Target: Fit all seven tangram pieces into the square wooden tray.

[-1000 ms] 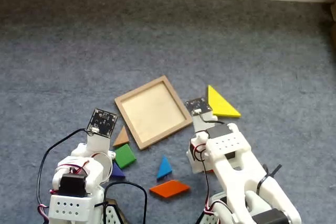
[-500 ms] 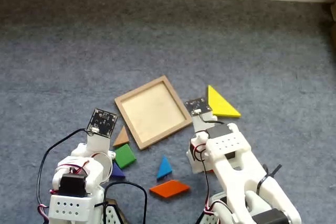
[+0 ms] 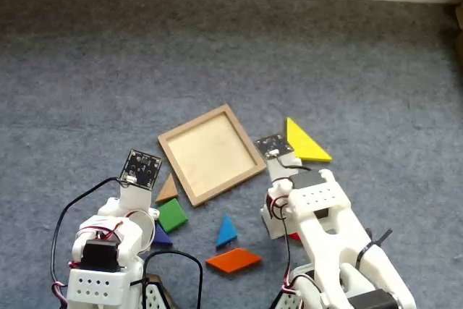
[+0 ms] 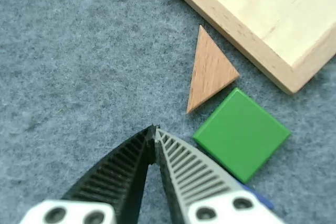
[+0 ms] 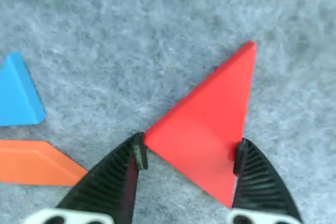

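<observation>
Tray (image 3: 211, 154): lies bare on the grey carpet (image 3: 87, 70), turned at an angle, between the two arms and a little ahead of them.
Pieces: all seven are outside it, by my count.
Red triangle (image 5: 207, 124): flat on the carpet, near the tray's right corner and largely under the right arm in the high view.
Right gripper (image 5: 189, 150): spread to either side of the red triangle, one tip at a corner and the other against a slanted edge. No firm pinch shows yet.
Left gripper (image 4: 155, 135): pressed together and holding nothing, its tips just beside the green square (image 4: 241, 134).
Nearby: wood triangle (image 4: 210, 71) sits between the green square and the tray rim. Dark blue piece (image 3: 162, 237) peeks from under the left arm. Blue triangle (image 5: 18, 100) and orange piece (image 5: 37, 163) lie together. Yellow triangle (image 3: 307, 142) is on the carpet to the tray's right.
Risk: closing on a corner and a slope could spin the triangle or squirt it out.
Risk: a thin piece on pile may let the tips ride over it or dig in.
Risk: a tilted hold could catch the rim.
</observation>
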Robot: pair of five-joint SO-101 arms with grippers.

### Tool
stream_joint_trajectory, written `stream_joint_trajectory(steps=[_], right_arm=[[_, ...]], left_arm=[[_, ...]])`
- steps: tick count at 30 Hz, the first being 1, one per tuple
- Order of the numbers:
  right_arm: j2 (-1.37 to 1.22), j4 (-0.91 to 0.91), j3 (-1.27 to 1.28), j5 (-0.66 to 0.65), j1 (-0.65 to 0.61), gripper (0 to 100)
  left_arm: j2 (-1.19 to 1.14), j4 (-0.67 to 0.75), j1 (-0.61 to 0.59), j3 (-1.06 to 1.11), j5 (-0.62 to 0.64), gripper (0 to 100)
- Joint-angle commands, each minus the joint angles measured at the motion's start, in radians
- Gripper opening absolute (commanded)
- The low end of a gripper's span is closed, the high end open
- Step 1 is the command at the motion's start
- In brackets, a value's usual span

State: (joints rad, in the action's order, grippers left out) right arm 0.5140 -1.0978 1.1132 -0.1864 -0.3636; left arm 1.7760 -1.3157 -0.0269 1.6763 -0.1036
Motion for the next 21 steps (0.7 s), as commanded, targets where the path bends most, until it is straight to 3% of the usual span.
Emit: stream_joint_trajectory(steps=[1,11,21], right_arm=[[0.018,-0.048,-0.019,-0.072,0.061,15.8],[0.018,-0.168,-0.245,-0.110,0.059,15.8],[0.015,-0.166,-0.400,-0.106,0.027,15.9]], left_arm=[[0.039,-0.003,0.012,0.019,-0.009,0],[0.039,-0.003,0.012,0.019,-0.009,0],[0.039,-0.003,0.012,0.019,-0.009,0]])
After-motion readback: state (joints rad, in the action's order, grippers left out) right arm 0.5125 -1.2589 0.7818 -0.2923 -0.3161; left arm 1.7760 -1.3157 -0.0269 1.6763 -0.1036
